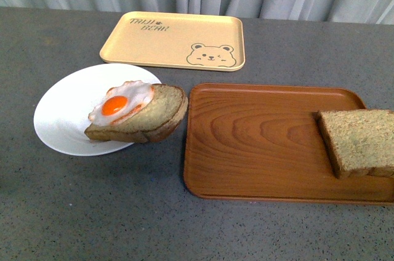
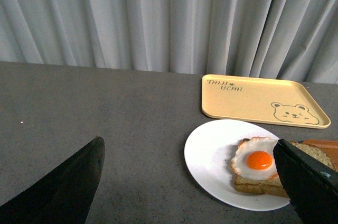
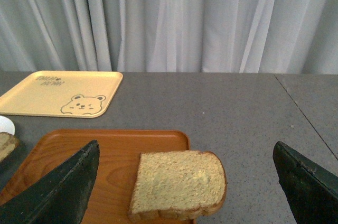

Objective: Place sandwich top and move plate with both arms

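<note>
Brown sandwich top (image 3: 177, 182) lies ahead of the open right gripper (image 3: 186, 146), left gripper (image 2: 190, 140) open too, yet the egg-laden slice (image 1: 161, 110) overhanging the plate (image 1: 61, 119) could tip off when loaded.

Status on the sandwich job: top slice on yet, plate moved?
Done: the fried egg sits on the bottom slice on the plate. In hand: nothing; left hand and right hand are open and empty. Left: the sandwich top lies on the brown tray, so placing it and the two-arm plate move remain.
</note>
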Robot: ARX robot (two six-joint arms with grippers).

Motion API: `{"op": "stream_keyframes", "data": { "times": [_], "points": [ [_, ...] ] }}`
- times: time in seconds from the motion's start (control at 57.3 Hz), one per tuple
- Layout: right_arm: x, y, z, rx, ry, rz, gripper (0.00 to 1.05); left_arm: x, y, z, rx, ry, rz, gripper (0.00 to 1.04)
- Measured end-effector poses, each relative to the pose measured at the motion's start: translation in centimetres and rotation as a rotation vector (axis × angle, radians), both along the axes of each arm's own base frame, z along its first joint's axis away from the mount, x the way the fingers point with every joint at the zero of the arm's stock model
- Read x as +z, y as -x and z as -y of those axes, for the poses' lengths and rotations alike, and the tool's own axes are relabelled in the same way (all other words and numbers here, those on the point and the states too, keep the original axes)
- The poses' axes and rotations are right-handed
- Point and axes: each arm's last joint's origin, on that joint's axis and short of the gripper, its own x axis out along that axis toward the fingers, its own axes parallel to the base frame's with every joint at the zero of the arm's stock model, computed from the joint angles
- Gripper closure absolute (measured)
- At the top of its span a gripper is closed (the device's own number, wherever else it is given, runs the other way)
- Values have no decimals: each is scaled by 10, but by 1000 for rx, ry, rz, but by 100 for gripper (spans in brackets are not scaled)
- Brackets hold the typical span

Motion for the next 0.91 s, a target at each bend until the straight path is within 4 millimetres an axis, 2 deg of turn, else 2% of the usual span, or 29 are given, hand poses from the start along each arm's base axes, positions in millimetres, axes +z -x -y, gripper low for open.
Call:
{"op": "stream_keyframes", "data": {
  "times": [0.768,0.785,0.838,0.907],
  "points": [
    [0,0,0,-1,0,0,9,0,0,0,0,0,0,9],
    [-1,-1,0,-20,-20,-32,9,0,0,0,0,0,0,9],
    [-2,-9,6,-184,-150,-287,9,0,0,0,0,0,0,9],
    [-6,-33,19,-254,-274,-393,9,0,0,0,0,0,0,9]
  ]
}}
